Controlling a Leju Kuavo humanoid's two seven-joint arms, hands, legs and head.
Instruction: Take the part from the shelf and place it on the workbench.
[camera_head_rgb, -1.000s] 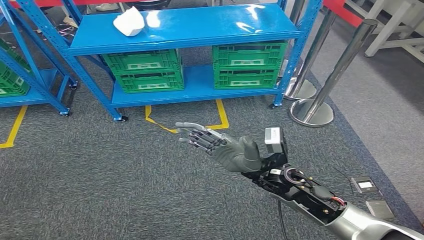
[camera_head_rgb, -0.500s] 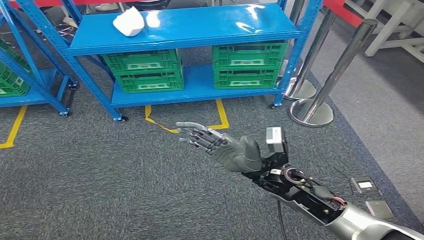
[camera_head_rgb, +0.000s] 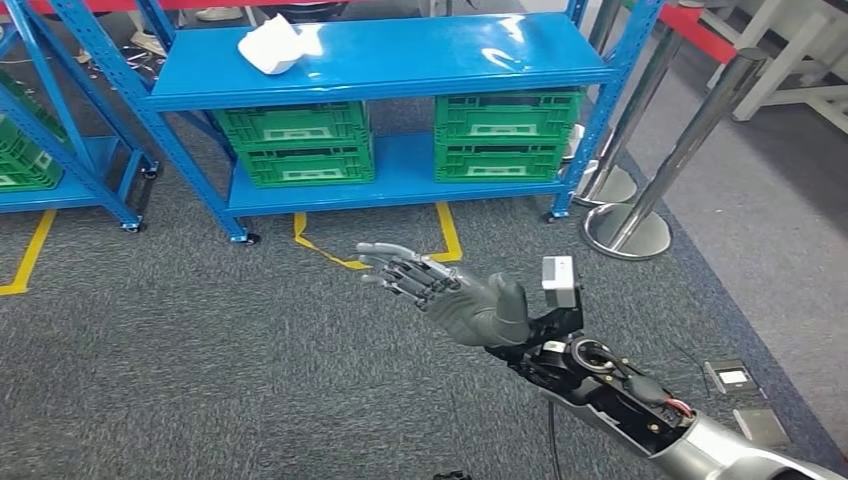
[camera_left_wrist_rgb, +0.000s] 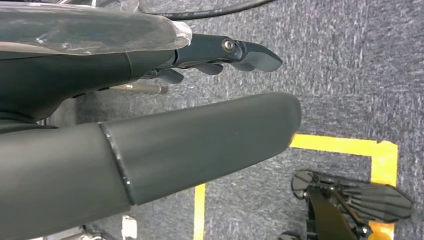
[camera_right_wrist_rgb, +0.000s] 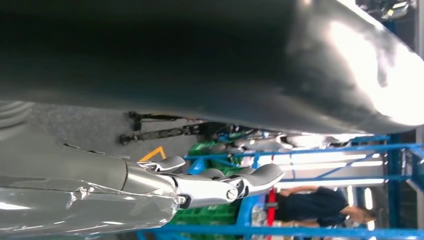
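The approach to the blue shelf (camera_head_rgb: 380, 60) looks to be the step in hand: the right robot hand (camera_head_rgb: 440, 295) reaches forward over the grey carpet with its fingers stretched out and apart, holding nothing, while the left robot hand (camera_left_wrist_rgb: 150, 150) hangs over the floor, and I cannot tell whether it is spread or curled. The white part (camera_head_rgb: 272, 48) lies on the top deck near its left end, well apart from the hand, so the next move calls for closing that distance and lowering the arm to deck height. Green crates (camera_head_rgb: 300, 145) sit on the lower deck and steel stanchions (camera_head_rgb: 640, 170) stand to the right, none of them between hand and part.
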